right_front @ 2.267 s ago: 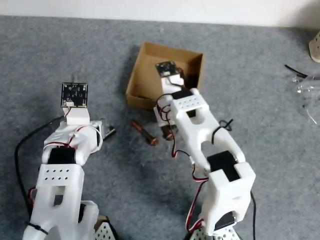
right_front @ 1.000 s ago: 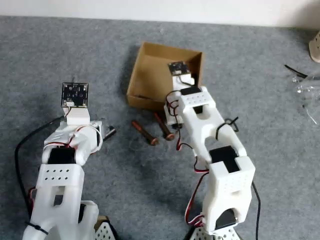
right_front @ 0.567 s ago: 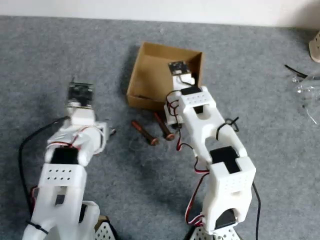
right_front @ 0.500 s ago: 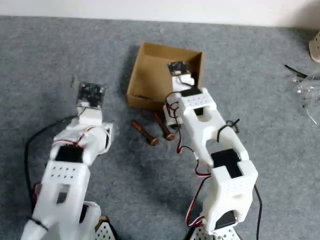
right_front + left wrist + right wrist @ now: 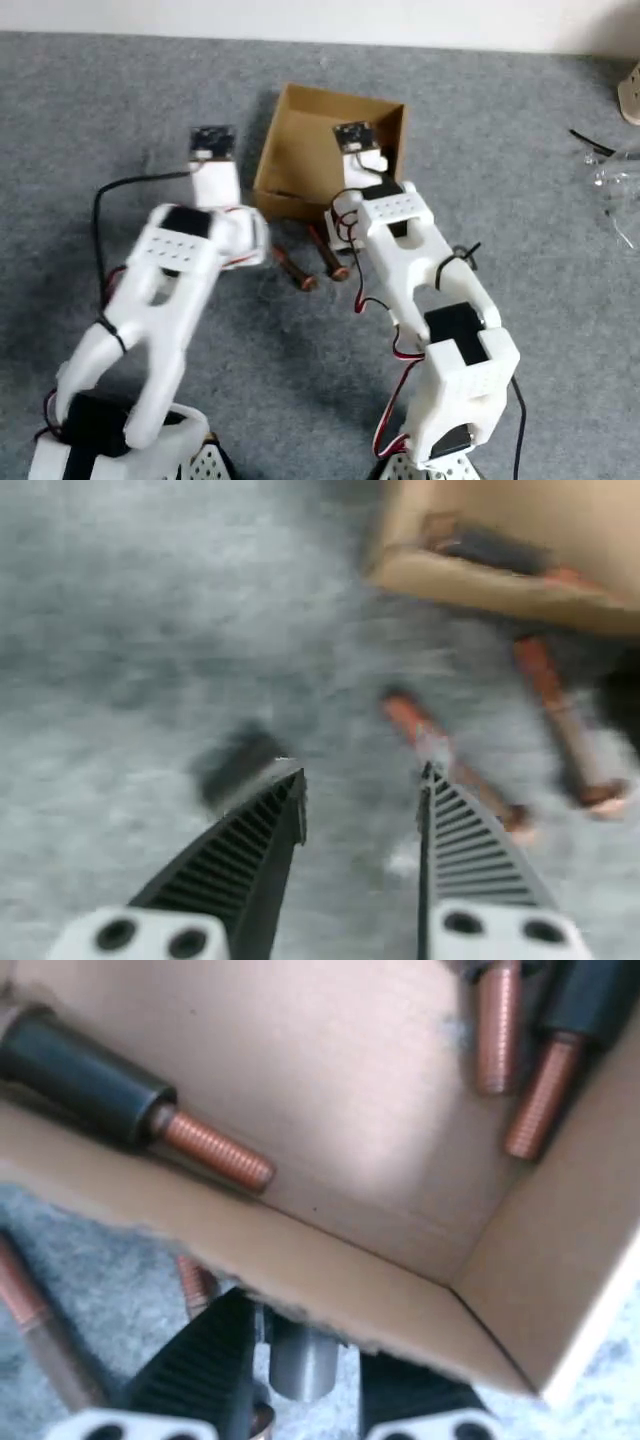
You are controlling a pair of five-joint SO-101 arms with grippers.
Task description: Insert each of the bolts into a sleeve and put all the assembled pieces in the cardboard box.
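My left gripper (image 5: 362, 780) hangs open just above the grey mat. One copper bolt (image 5: 455, 775) lies by one fingertip and a second bolt (image 5: 560, 720) lies beyond it. A dark sleeve (image 5: 235, 762) lies on the mat near the other fingertip. From above, both bolts (image 5: 295, 270) (image 5: 330, 255) lie in front of the cardboard box (image 5: 300, 205), between the two arms. My right gripper (image 5: 305, 1335) sits at the box's front wall (image 5: 330, 1280), shut on a grey cylindrical piece (image 5: 305, 1360). Inside the box lie several black sleeves with bolts in them (image 5: 100, 1080) (image 5: 570, 1010).
The left arm (image 5: 185, 260) leans across toward the right arm (image 5: 400, 230), so they stand close together over the bolts. Clear plastic and a cable (image 5: 605, 170) lie at the far right, and open grey mat stretches to the left.
My left arm has swung right and forward to the bolts in front of the box. The right arm earlier shifted right along the box's front, uncovering the second bolt, and has since barely moved.
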